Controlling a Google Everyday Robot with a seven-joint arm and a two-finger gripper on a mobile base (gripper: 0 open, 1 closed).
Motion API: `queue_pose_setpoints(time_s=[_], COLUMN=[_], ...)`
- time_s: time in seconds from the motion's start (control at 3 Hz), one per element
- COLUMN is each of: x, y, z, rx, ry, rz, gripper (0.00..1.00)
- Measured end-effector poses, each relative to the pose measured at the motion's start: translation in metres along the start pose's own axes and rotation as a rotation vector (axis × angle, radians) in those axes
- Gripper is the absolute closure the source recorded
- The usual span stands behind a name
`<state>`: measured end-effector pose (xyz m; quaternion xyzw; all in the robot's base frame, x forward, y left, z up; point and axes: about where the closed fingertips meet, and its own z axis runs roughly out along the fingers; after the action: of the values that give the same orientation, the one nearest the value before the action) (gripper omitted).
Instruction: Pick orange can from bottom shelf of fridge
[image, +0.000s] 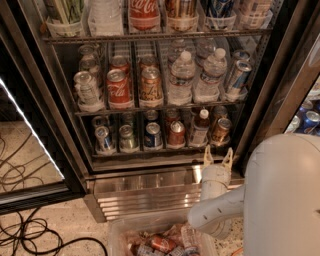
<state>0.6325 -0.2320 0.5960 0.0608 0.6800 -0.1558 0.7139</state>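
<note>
The orange can (220, 130) stands at the right end of the bottom shelf (135, 151), tilted a little, with a small white-capped bottle (201, 127) to its left. A redder can (176, 134) sits one lane further left. My gripper (218, 157) points level, toward the fridge, just below the shelf's front edge, in front of the fridge (60, 107) sill and directly under the orange can. It is open, with nothing between its pale fingers (207, 155). The white arm (280, 200) fills the lower right.
The rack above holds Coca-Cola cans (119, 89) and water bottles (181, 77). A ribbed steel base panel (145, 192) runs under the shelf. A clear bin (117, 235) of cans sits on the floor. Cables (30, 235) trail at lower left, beside the open glass door (30, 145).
</note>
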Motion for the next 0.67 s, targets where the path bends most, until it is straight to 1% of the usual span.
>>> queue_pose_setpoints(time_s=[0.33, 0.67], x=[-0.0056, -0.0062], y=[0.0103, 0.0106], z=[0.0249, 0.0294], rx=[0.001, 0.005], ry=[-0.017, -0.019], rz=[-0.012, -0.02], gripper=[0.42, 0.41])
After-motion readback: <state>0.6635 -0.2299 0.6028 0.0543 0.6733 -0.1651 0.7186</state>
